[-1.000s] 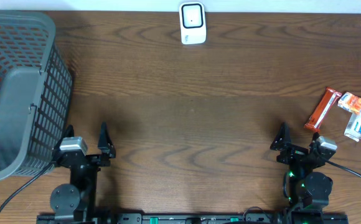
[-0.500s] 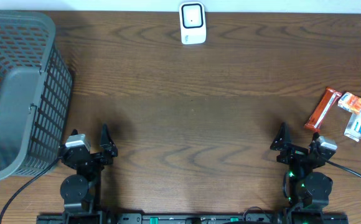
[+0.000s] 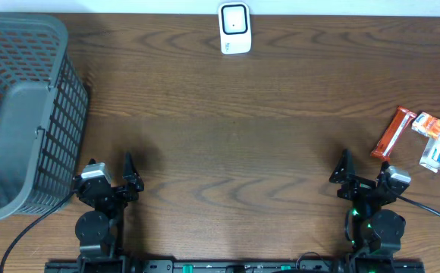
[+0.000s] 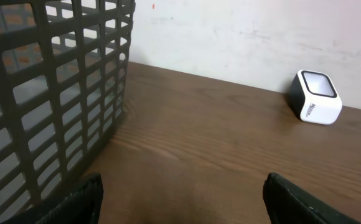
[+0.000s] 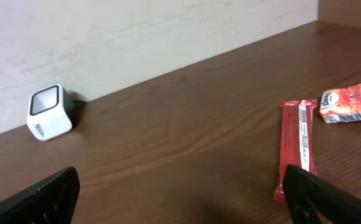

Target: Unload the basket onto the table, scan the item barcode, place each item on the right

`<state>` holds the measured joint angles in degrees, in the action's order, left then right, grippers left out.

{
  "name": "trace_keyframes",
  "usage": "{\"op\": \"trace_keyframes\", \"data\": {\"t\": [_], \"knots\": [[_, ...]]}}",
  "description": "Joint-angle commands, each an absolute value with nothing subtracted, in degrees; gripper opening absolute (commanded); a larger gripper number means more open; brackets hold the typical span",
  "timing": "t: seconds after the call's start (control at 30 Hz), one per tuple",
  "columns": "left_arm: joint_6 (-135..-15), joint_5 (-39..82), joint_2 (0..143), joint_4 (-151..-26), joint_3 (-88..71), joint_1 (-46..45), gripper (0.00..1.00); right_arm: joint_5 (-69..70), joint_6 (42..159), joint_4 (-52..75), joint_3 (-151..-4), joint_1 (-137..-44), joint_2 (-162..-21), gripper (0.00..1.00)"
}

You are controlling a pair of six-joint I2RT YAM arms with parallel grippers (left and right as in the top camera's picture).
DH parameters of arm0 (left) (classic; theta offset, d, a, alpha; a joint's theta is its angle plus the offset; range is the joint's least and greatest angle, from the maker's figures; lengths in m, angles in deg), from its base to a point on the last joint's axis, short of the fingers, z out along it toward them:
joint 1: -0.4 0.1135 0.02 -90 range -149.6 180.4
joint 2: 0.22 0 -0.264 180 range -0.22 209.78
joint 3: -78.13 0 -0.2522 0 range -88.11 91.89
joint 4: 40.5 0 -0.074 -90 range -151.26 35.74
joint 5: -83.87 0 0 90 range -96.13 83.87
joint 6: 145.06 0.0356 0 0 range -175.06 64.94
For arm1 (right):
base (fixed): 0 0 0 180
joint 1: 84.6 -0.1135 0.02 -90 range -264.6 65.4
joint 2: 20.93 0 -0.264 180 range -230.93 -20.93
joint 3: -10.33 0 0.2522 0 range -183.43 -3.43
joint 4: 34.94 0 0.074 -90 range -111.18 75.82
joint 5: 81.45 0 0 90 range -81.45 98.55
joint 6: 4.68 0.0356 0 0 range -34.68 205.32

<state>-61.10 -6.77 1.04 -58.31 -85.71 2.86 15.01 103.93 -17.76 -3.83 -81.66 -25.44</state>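
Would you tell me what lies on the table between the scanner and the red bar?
Nothing lies there: between the scanner and the red bar the table is bare wood. The overhead view shows it best, and the right wrist view agrees.

Even, soft light; sharp frames

Mock shop checkout: scanner [image 3: 234, 29], basket [image 3: 62, 114], packaged snacks [image 3: 394, 132].

The left arm [image 3: 92, 227] and right arm [image 3: 377, 227] are black with round joints, grey wrist camera blocks [image 3: 92, 174] and black cables [image 3: 21, 232]. The left gripper [image 4: 180, 208] and right gripper [image 5: 182, 200] have dark pointed fingers [image 4: 76, 200]. Green lights [image 3: 359, 214] glow on the right arm.
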Motion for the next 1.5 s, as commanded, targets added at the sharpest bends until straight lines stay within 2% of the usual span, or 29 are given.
{"op": "trace_keyframes", "data": {"t": [0.0,0.63,0.8,0.93,1.2,1.47], "knots": [[-61.6,-8.1,1.2,-59.5,-87.2,2.7,0.83,15.3,103.0,-17.5,-3.7,-81.3,-25.5,0.99],[-61.6,-8.1,-0.1,-59.5,-87.2,3.2,0.82,15.4,103.0,-17.5,-3.7,-83.0,-25.5,0.99],[-61.6,-8.1,-0.1,-59.5,-87.2,3.2,0.82,15.7,103.0,-17.6,-3.7,-92.2,-25.5,0.99],[-61.6,-8.1,-0.1,-59.5,-87.2,3.2,0.83,15.7,103.0,-17.6,-3.7,-95.1,-25.5,0.99],[-61.6,-8.1,-0.1,-59.5,-87.2,3.2,0.82,15.5,103.1,-18.2,-3.7,-93.9,-21.1,0.99],[-61.6,-8.1,0.0,-59.5,-87.2,3.2,0.82,15.6,103.1,-17.7,-3.7,-87.1,-21.2,0.99]]}}
